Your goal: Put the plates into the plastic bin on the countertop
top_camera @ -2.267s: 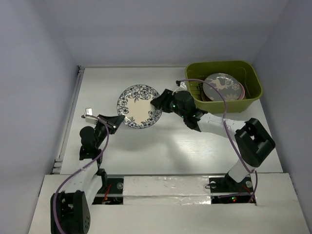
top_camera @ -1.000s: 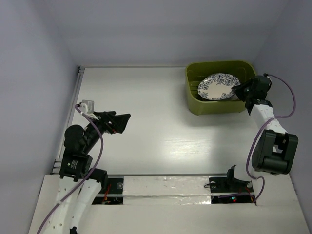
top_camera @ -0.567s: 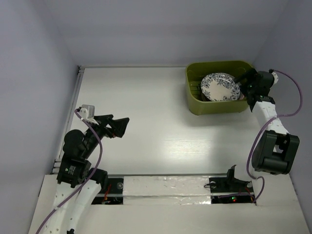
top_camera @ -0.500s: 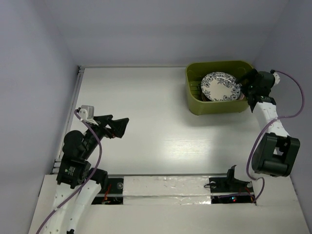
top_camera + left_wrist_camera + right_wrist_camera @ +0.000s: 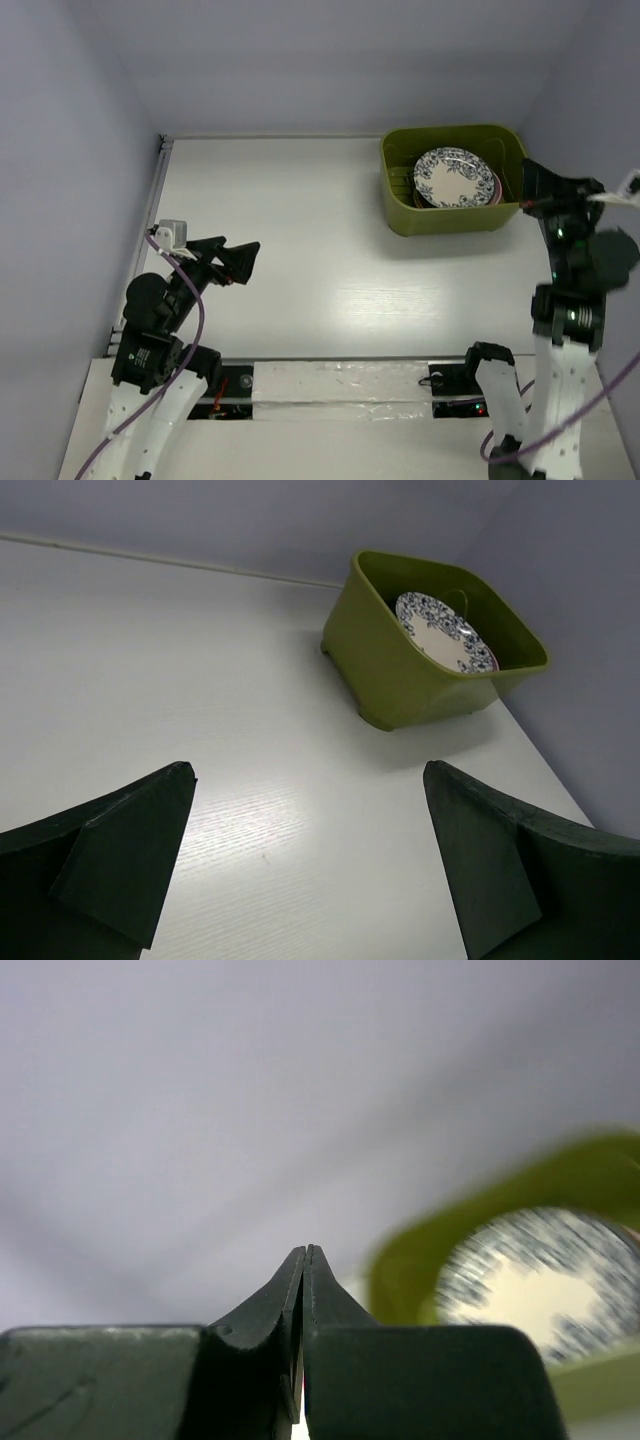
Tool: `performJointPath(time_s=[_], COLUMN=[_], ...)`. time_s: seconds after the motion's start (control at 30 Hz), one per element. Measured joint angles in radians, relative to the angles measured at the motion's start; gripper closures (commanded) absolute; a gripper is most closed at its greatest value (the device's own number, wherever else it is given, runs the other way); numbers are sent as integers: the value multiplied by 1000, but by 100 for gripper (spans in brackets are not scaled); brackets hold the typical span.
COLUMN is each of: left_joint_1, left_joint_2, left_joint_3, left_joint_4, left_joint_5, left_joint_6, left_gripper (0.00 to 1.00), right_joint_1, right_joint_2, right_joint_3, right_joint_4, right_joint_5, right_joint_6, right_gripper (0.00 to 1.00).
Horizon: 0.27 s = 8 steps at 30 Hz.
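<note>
Right end effector (image 5: 303,1252) fingers pressed together, holding nothing, at table's 3 o'clock, just beside olive-green rectangular plastic bin (image 5: 450,218); left end effector (image 5: 238,262) spread wide, holding nothing, at 8 o'clock above flat white table (image 5: 330,260); blue-white floral round plate (image 5: 455,176) lies face-up inside bin, at 1 o'clock.

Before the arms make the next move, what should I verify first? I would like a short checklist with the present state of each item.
1. Blue-white floral round plate is inside the olive-green plastic bin, topmost there: ok.
2. Right gripper is shut, holds nothing and is outside the bin: ok.
3. Left gripper is open and empty, above the white countertop: ok.
4. No plate is in view on the countertop: ok.
5. Count of plates hidden beneath the top one: cannot tell.
</note>
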Motion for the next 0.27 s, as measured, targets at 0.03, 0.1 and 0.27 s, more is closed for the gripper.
performJointPath(time_s=[0.03, 0.1, 0.27], left_joint_1=[0, 0, 0], left_joint_2=[0, 2, 1], left_joint_3=[4, 48, 167], left_joint_4=[-8, -14, 36], left_joint_5=[-5, -9, -12], left_joint_6=[0, 0, -2], left_gripper=[1, 1, 4], right_joint_1=[0, 0, 0], right_joint_2=[-77, -227, -489], right_joint_3=[0, 0, -9], right_joint_4=[16, 33, 51], right_joint_5=[-39, -86, -114], right_joint_6=[0, -2, -6], right_gripper=[93, 85, 57])
